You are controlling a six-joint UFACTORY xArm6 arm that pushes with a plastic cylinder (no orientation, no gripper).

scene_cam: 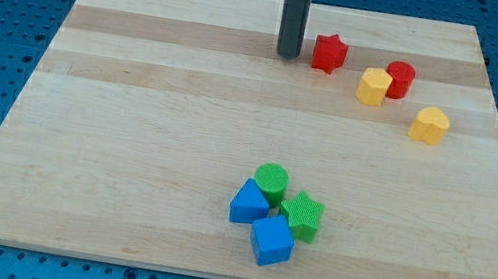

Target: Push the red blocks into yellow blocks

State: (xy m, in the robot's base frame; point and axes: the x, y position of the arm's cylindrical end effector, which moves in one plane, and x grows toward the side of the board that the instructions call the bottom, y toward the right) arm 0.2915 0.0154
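Note:
A red star block [329, 53] lies near the view's top, right of centre. My tip [287, 55] stands just left of it, with a small gap between them. A red cylinder [399, 80] lies further right and touches a yellow hexagonal block [374, 85] on its lower left. A yellow heart-shaped block [429, 124] lies alone, to the lower right of that pair.
A cluster sits near the view's bottom centre: a green cylinder [270, 181], a green star [302, 215], a blue triangular block [248, 204] and a blue cube [271, 241]. The wooden board [127, 139] rests on a blue pegboard surface.

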